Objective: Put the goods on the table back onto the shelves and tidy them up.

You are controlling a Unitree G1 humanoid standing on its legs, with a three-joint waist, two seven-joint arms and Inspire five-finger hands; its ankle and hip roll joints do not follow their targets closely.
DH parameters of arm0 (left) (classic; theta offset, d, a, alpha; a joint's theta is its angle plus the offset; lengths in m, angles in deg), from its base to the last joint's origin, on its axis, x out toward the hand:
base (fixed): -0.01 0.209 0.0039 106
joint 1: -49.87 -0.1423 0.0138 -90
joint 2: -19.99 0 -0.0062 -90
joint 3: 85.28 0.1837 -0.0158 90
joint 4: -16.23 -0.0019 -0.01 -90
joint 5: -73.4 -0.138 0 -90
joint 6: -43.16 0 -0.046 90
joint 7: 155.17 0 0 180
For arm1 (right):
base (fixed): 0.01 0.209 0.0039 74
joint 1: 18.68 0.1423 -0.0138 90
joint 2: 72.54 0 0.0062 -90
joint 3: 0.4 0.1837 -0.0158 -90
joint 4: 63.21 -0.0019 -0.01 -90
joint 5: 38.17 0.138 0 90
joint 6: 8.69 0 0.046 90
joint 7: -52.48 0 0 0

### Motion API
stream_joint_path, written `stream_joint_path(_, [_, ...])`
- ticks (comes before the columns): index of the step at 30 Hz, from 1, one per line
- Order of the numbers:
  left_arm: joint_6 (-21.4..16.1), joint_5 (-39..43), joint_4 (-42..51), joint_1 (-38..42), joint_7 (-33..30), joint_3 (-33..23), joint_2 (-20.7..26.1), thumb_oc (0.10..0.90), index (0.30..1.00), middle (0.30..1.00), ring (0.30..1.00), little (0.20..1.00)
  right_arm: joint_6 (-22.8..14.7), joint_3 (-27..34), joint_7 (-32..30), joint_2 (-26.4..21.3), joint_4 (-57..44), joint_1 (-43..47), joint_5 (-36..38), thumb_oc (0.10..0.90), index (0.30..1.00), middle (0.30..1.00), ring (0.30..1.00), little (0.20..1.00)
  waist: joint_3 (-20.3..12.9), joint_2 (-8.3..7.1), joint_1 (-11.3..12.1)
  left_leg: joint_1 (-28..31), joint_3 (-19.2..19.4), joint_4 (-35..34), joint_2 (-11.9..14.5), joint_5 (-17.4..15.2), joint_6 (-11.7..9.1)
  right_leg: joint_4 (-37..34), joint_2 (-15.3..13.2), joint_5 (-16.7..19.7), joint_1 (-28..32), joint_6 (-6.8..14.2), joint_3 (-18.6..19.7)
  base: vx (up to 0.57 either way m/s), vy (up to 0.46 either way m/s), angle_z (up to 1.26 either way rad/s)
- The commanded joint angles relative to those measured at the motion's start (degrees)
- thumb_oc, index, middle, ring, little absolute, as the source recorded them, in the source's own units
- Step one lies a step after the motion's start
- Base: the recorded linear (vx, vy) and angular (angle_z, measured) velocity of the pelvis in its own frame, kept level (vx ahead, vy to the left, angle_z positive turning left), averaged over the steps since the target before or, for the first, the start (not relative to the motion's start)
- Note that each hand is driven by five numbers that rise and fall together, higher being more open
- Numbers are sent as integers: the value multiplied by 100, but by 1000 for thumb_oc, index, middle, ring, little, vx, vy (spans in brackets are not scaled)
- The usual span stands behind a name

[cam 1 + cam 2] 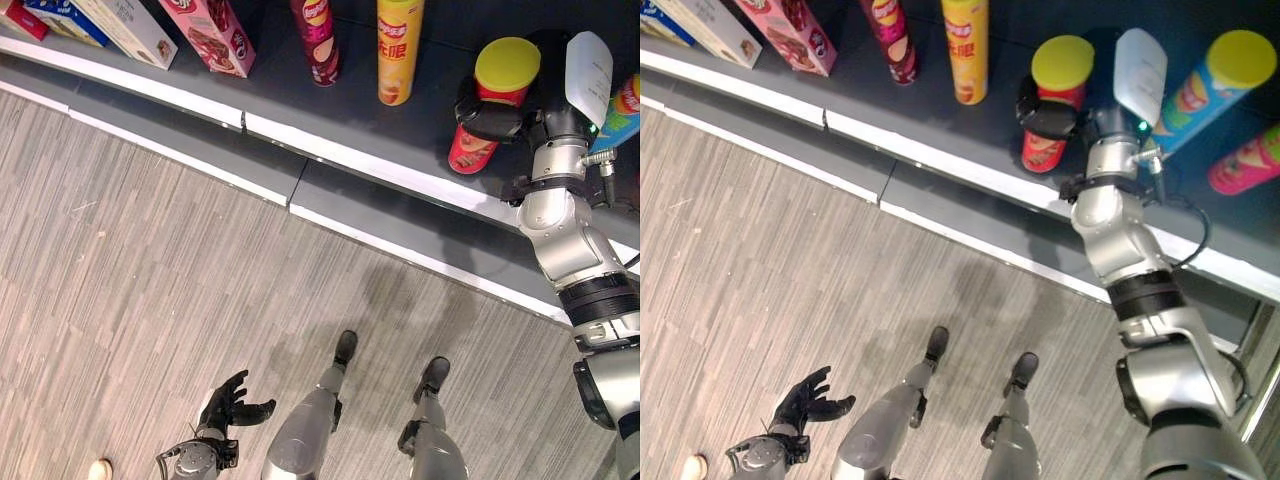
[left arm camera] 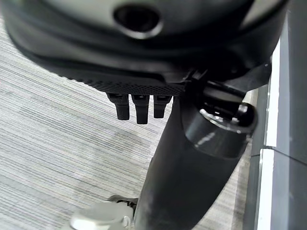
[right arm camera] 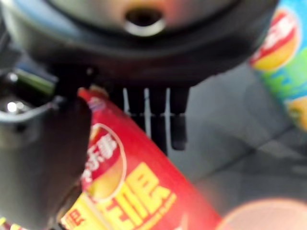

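The right hand (image 1: 1048, 117) has its fingers wrapped round the red cardboard crisp tube with the yellow lid (image 1: 1052, 100), standing near the front edge of the dark grey shelf (image 1: 940, 125); it should set it upright before letting go, clear of the blue tube (image 1: 1200, 88) beside it. The left hand (image 1: 228, 405) hangs loose-fingered and empty over the grey striped floor (image 1: 150, 270).
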Motion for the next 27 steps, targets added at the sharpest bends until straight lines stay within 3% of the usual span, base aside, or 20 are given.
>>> stream_joint_path(1, [-219,175,-26,-50,-259,383,376,800,900,900,900,900,-316,-88,-614,-421,-161,1175,105,400,300,300,300,300,-349,-106,176,-229,-414,16,-30,-282,-320,79,-335,-667,658,611,-238,12,-12,16])
stream_joint_path(12, [-262,226,11,39,-340,489,435,800,900,900,900,900,-203,-272,-933,-689,571,1606,275,400,300,300,300,300,-345,-115,309,-389,-572,16,-102,-244,-329,79,-396,-666,630,664,-400,14,-5,10])
stream_joint_path(27, [-269,307,122,121,-435,569,450,800,900,900,900,900,-131,-504,-1088,-823,1350,1839,650,400,300,300,300,300,-355,-57,310,-446,-675,16,-139,-223,-332,79,-439,-694,629,682,-471,-1,-2,0])
